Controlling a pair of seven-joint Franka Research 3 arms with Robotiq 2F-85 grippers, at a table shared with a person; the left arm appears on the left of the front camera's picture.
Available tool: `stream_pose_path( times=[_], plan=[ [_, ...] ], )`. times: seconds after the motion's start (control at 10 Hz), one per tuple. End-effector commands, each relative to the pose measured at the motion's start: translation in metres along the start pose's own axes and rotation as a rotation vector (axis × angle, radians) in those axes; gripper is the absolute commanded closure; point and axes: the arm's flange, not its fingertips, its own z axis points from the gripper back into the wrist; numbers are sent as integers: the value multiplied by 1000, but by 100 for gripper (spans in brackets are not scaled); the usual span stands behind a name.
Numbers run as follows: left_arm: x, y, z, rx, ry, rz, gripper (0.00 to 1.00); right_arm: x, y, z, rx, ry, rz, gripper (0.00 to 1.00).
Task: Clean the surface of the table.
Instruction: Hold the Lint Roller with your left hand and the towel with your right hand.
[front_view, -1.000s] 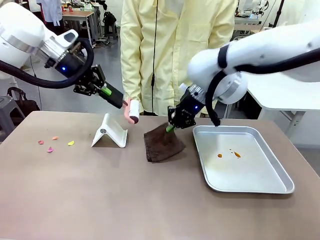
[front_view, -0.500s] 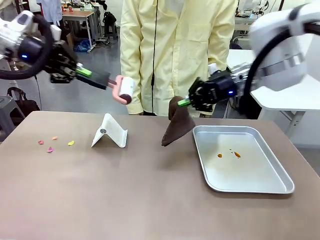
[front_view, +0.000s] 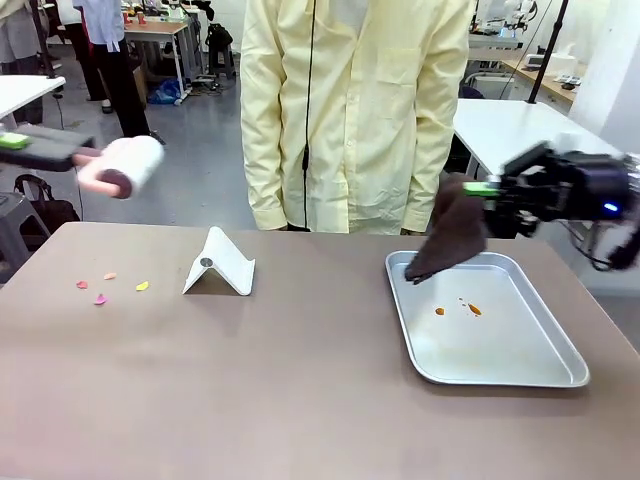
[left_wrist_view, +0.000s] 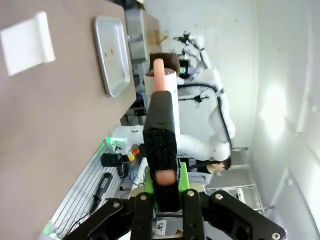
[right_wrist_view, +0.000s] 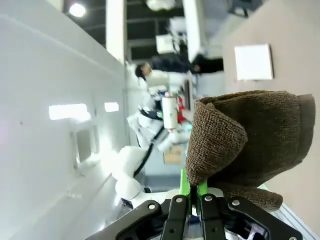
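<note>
The taupe-brown table (front_view: 300, 380) carries several small coloured scraps (front_view: 100, 298) at its left. My left gripper (left_wrist_view: 162, 192) is shut on the black handle (left_wrist_view: 161, 150) of a lint roller. Its white roll (front_view: 135, 165) hangs in the air beyond the table's far left edge. My right gripper (front_view: 490, 188) is shut on a brown cloth (front_view: 450, 235), also seen close up as a brown cloth (right_wrist_view: 250, 135) in my right wrist view. The cloth's lower tip dangles over the far left corner of the silver tray (front_view: 560, 375).
A white folded stand (front_view: 220, 262) sits at the far middle-left of the table. The tray holds small orange spots (front_view: 474, 309). A person in a pale yellow coat (front_view: 350, 110) stands close against the far edge.
My left arm has swung left and out of the picture, carrying the lint roller away from the stand. My right arm has pulled right, lifting the cloth off the table to over the tray.
</note>
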Motion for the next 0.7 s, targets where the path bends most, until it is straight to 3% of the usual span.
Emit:
stream_pose_path(
  times=[0.0, 0.3, 0.6],
  plan=[
    [-32, 13, 42, 2, -104, 1, 100, -54, -10, 44, 89, -137, 98, 98],
    [-111, 30, 87, 40, -267, 88, 100, -91, -43, 96, 163, -257, 120, 98],
    [-130, 47, 102, 1, -270, 39, 100, -96, -83, 135, 143, -240, 156, 98]
  ],
)
